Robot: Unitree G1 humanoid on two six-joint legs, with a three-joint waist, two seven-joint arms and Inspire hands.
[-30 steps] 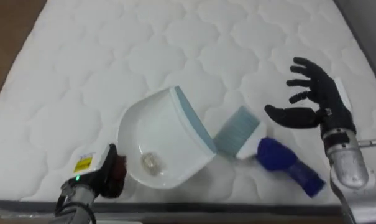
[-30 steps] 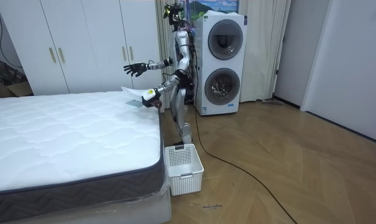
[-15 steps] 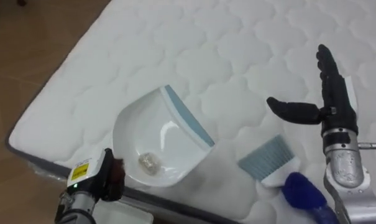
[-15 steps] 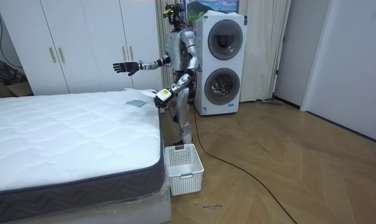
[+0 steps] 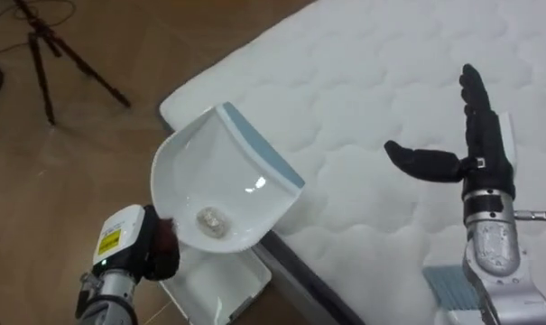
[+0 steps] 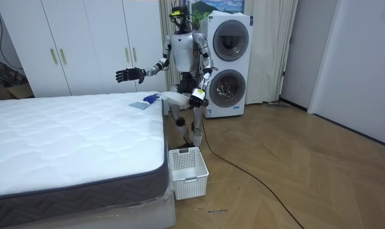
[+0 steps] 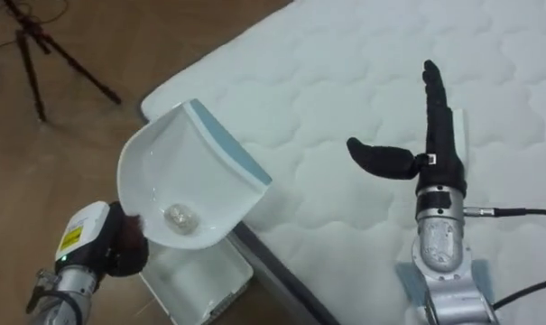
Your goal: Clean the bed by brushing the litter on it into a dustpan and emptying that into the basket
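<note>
The wooden floor (image 6: 294,178) carries a bed (image 6: 65,140) with a white quilted mattress, which takes up the room view's left. White wardrobes (image 6: 77,44) line the wall behind it, and two stacked washing machines (image 6: 228,63) stand at the rear. The robot stands upright at the bed's far corner, in front of the machines, with its chest turned toward the camera. In the eye views a dark tripod (image 5: 56,54) stands on the floor, well apart from the bed's corner.

A white basket (image 6: 188,172) sits on the floor just beside the bed's near corner. In the eye views a white container lies on the floor directly below the dustpan (image 5: 220,185). This white scoop has a blue-grey lip, which is tilted upward. It is held in the air across the mattress edge, partly over the floor and partly over the bed.

A brush (image 6: 144,102) with a blue handle lies on the mattress near the robot's corner. Its pale blue bristles show at the lower right of the left eye view.

The right hand (image 5: 467,153) is raised above the mattress, fingers straight and thumb spread wide, and it holds nothing. The left hand (image 5: 162,250) is closed round the dustpan's handle.

A small pale crumpled scrap (image 5: 209,219) rests in the deepest part of the scoop.
</note>
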